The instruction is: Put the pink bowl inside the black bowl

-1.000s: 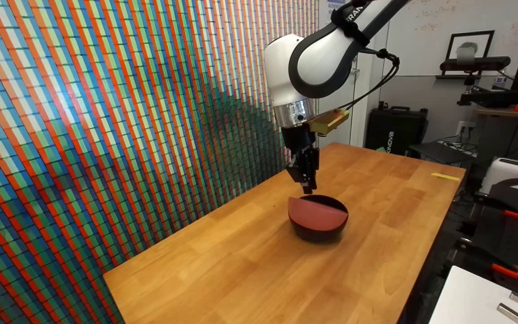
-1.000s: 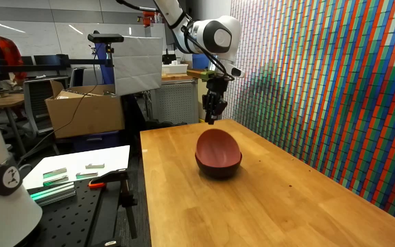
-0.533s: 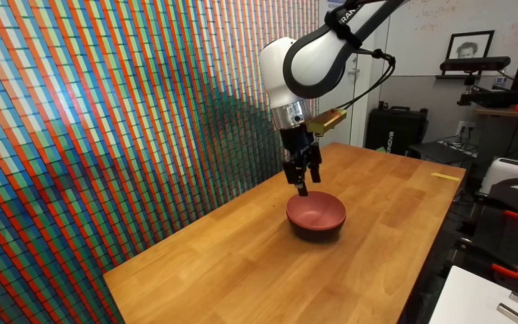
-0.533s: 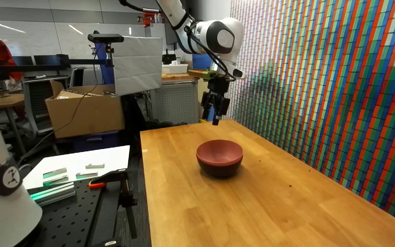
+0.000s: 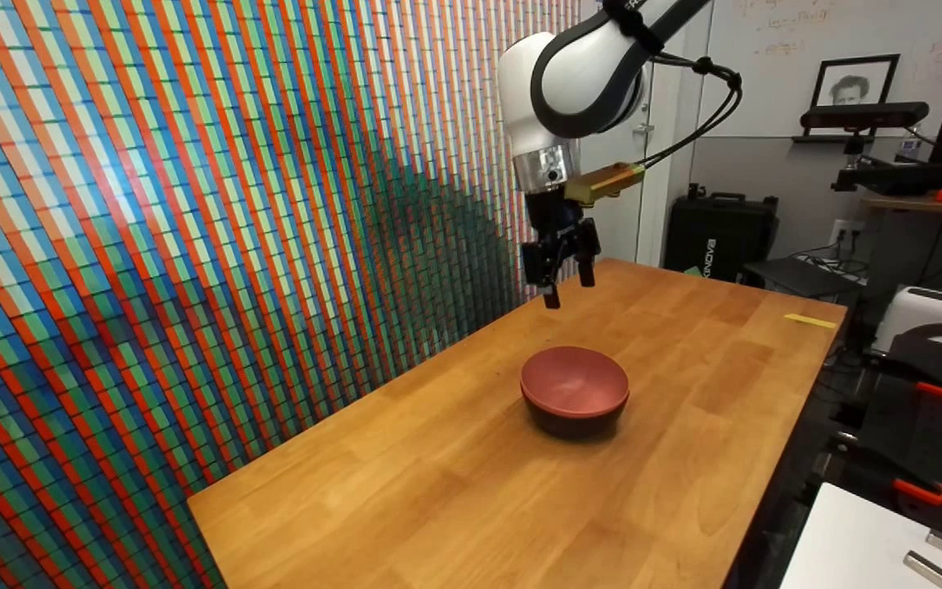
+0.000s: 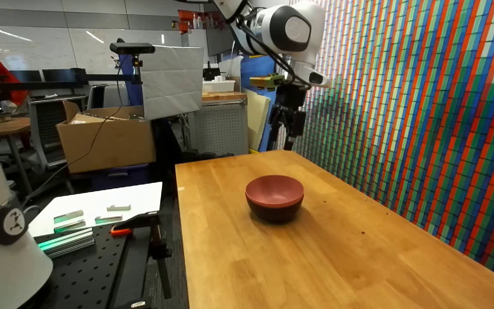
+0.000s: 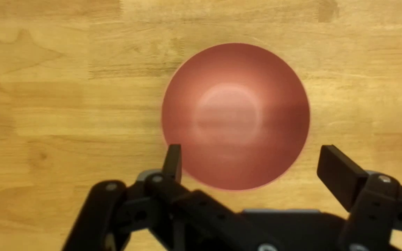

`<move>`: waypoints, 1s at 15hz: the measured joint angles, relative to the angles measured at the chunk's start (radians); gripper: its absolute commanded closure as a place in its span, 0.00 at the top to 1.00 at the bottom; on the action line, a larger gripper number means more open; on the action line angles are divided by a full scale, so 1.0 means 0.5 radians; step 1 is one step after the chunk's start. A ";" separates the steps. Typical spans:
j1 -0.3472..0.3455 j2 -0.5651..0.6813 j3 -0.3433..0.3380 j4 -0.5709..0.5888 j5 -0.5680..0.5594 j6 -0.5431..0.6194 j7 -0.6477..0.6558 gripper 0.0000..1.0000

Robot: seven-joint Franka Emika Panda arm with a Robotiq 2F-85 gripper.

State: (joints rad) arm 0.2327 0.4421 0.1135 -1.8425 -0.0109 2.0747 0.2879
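Observation:
The pink bowl (image 5: 575,380) sits level inside the black bowl (image 5: 573,423), its rim slightly above the dark one. In both exterior views the black bowl (image 6: 275,213) shows as a band beneath the pink bowl (image 6: 275,191). Seen from the wrist, the pink bowl (image 7: 234,115) shows its whole inside and hides the black bowl. My gripper (image 5: 569,290) hangs above and apart from both bowls. Its jaws stand wide with nothing between them; in the wrist view one of the fingers (image 7: 173,162) overlaps the bowl's edge only in the picture.
Both bowls rest on a long wooden table (image 5: 438,483). A wall with coloured stripes (image 5: 193,204) runs along one side of it. Beside the table stand a white board (image 6: 101,199) with metal pieces and a cardboard box (image 6: 109,146). A yellow strip (image 5: 810,321) lies near the far edge.
The pink bowl stood tilted in the black bowl a second ago and has dropped level. My gripper's fingers have spread apart, and the arm has risen away from the bowls.

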 measured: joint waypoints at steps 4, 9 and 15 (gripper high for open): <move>-0.155 -0.316 -0.079 -0.092 0.005 -0.172 -0.030 1.00; -0.300 -0.675 -0.159 -0.095 0.005 -0.423 -0.087 1.00; -0.375 -0.835 -0.177 -0.045 0.005 -0.590 -0.123 1.00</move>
State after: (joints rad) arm 0.0452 0.0246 0.0248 -1.8649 -0.0082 1.7795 0.2266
